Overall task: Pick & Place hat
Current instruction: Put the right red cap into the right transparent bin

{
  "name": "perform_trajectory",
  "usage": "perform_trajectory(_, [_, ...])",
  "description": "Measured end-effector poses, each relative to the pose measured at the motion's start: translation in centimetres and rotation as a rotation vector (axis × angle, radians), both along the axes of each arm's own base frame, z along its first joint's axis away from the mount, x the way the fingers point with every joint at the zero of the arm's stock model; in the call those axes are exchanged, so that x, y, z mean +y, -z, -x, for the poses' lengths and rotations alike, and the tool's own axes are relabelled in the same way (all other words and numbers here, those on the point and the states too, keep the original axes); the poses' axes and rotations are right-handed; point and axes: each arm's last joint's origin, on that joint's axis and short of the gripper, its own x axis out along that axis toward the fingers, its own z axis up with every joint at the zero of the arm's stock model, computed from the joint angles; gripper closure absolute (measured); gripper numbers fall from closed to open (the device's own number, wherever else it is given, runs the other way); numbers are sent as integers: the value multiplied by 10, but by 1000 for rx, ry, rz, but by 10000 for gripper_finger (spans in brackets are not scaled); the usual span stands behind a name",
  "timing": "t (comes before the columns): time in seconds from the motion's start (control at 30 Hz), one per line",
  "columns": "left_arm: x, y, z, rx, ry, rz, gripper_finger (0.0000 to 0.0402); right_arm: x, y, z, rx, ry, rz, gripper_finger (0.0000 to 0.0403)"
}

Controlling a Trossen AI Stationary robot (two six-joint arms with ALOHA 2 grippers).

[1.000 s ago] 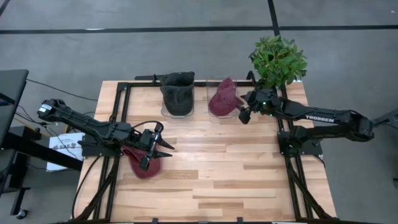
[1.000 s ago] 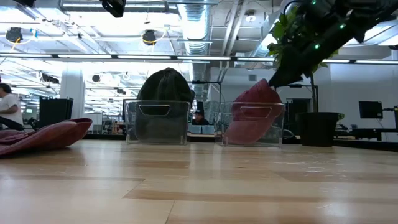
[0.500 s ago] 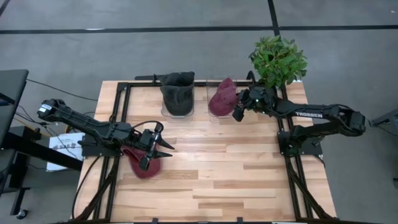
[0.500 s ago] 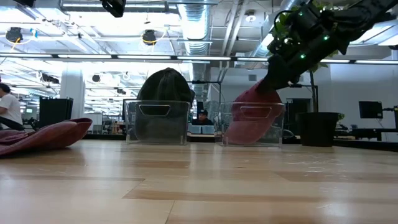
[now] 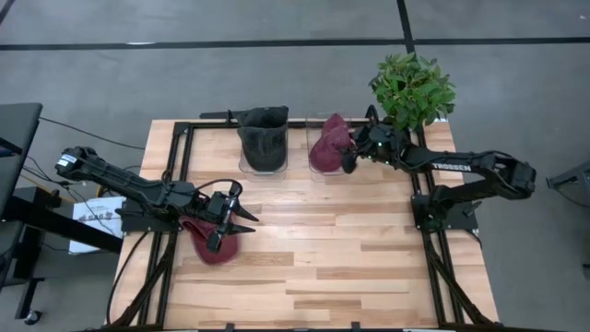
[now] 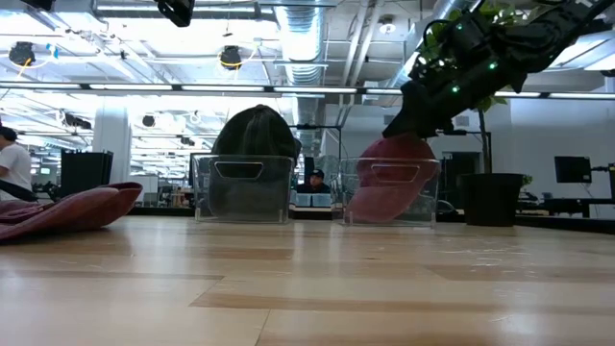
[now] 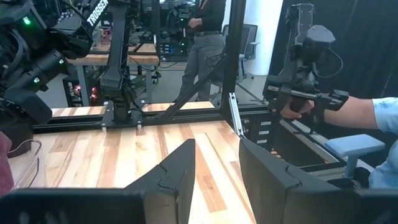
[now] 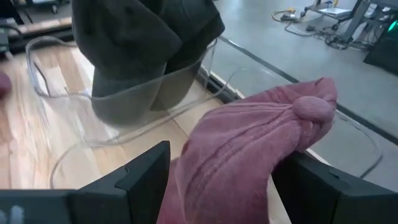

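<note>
Leftmost, the left gripper [image 5: 241, 218] hangs over a maroon hat [image 5: 210, 242] that lies flat near the left edge of the wooden table [image 5: 350, 258]. Its fingers [image 7: 177, 177] stand partly apart with bare table showing between them, holding nothing; whether they touch the hat underneath cannot be told. In the low view this hat [image 6: 67, 210] rests on the tabletop at the far left.

Further along, at the back of the table, a clear bin [image 5: 263, 164] holds a dark grey hat [image 5: 263, 134] standing upright, its crown rising above the bin's rim [image 6: 243, 159].

Just beside it, a second clear bin [image 6: 389, 219] holds another maroon hat [image 5: 329, 146], tilted so its crown leans toward the right side. The right gripper [image 5: 350, 157] is at this hat, its fingers [image 8: 146, 177] spread wide on either side of the maroon crown [image 8: 249, 155] with the top button visible; the pads do not appear pressed in, so no firm grip shows.

At the back right corner stands a green potted plant [image 5: 412, 88], close behind the right arm.

Beyond the table, a person's hand [image 7: 292, 107] holds a control handle.
</note>
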Motion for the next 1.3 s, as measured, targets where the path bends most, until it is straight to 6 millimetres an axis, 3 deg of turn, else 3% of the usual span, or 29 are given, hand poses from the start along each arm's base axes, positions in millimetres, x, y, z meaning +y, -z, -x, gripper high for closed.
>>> perform_trajectory(0.2, [0, 0, 0, 0, 0, 0, 280, -2, -2, 1, -45, 70, -23, 146])
perform_trajectory(0.33, [0, 0, 0, 1, 0, 0, 280, -6, -2, 3, -75, 120, -60, 179])
perform_trajectory(0.43, [0, 0, 0, 1, 0, -1, 280, -8, -2, 5, -95, 145, -87, 237])
perform_trajectory(0.57, [0, 0, 0, 1, 0, 0, 280, -9, -3, 5, -103, 149, -93, 358])
perform_trajectory(0.63, [0, 0, 0, 1, 0, 0, 280, -8, -4, 3, -102, 132, -66, 388])
perform_trajectory(1.0, [0, 0, 0, 2, 0, -1, 280, 12, -17, -12, -115, -92, 162, 399])
perform_trajectory(1.3, [0, 0, 0, 2, 0, -1, 280, 19, -18, -16, -113, -401, 153, 401])
